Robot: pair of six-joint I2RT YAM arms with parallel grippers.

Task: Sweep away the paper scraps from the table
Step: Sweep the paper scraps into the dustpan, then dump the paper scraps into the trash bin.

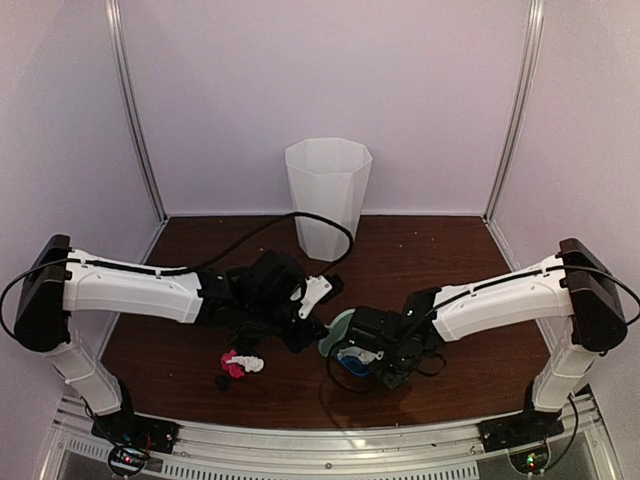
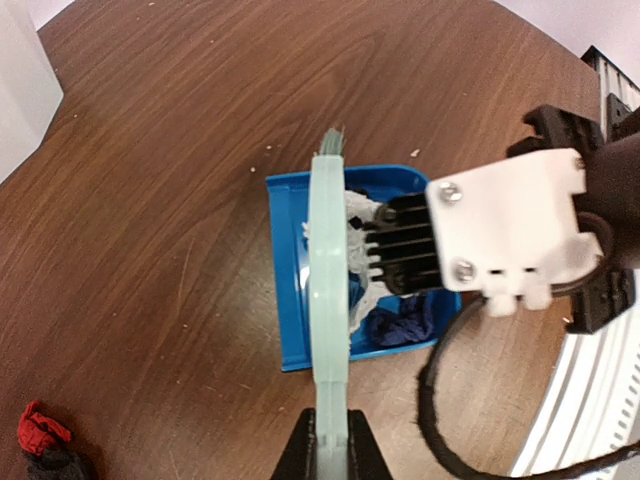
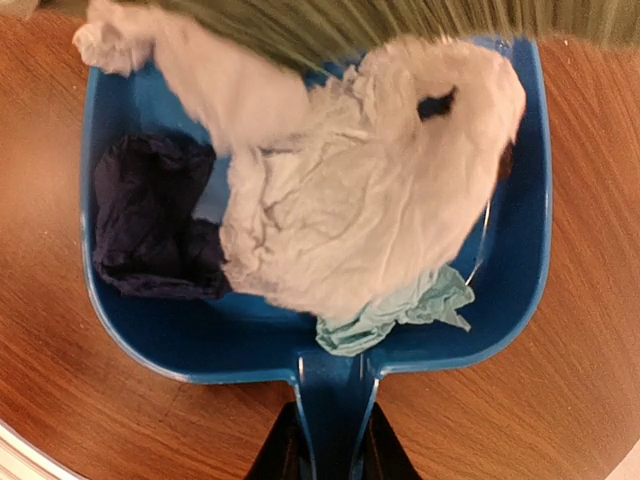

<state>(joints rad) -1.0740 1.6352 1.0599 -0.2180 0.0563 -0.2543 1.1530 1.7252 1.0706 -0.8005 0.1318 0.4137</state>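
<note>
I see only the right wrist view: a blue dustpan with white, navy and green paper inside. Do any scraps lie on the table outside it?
Observer: Yes, a small pile of scraps, pink, white and dark, lies on the table left of the dustpan, apart from it.
Operator: What holds the brush?
Observer: The left gripper is shut on the brush handle.
Operator: Where can I empty the dustpan?
Observer: A white bin stands upright at the far side of the table.

left arm (image 1: 130, 288), right arm (image 1: 500, 300) angled inward, jaws clamped
</note>
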